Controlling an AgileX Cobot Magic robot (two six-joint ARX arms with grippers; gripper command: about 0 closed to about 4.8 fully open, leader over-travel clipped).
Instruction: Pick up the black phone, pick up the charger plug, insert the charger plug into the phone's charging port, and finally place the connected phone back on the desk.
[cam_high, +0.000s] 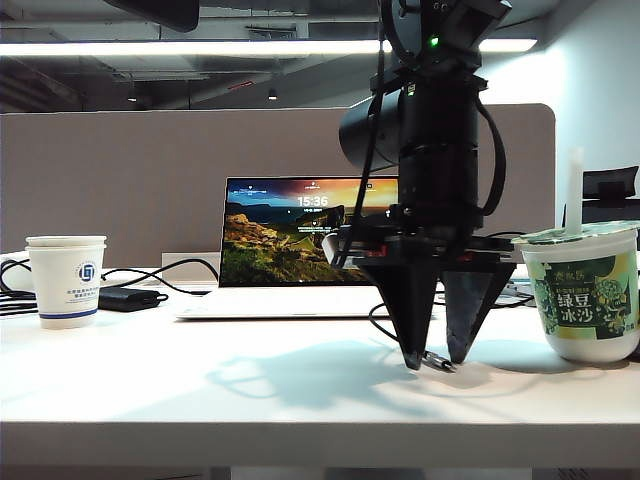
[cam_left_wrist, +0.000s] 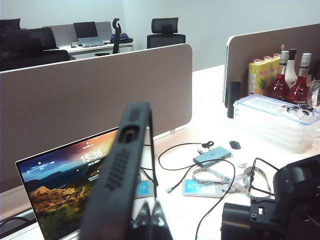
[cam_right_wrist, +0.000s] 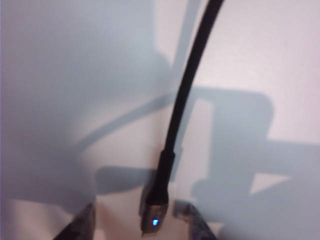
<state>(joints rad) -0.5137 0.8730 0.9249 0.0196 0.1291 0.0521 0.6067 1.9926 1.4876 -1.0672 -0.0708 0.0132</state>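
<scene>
The right gripper (cam_high: 437, 358) stood low over the desk (cam_high: 200, 390), pointing straight down, with its two dark fingers (cam_high: 410, 305) spread apart on both sides of the charger plug (cam_high: 440, 362). The plug lay flat on the white surface between the fingertips, and its thin black cable (cam_right_wrist: 187, 85) ran away from it across the desk. In the right wrist view the plug (cam_right_wrist: 156, 210) showed a small blue light at its tip, and the jaws stood open around it without pressing on it (a gap was visible on each side). The left gripper (cam_left_wrist: 150, 220) was raised above the table and closed on the black phone (cam_left_wrist: 117, 175), which it held upright on its long edge, so that the short edge with an oblong slot faced the left wrist camera. Behind the phone stood an open laptop (cam_high: 290, 240) with a landscape picture on its screen. On the desk, at the left of the exterior view, there was a white paper cup (cam_high: 66, 280), and at the right a green and white drink cup (cam_high: 588, 290) with a straw. A small black power brick (cam_high: 128, 298) lay beside the paper cup.
</scene>
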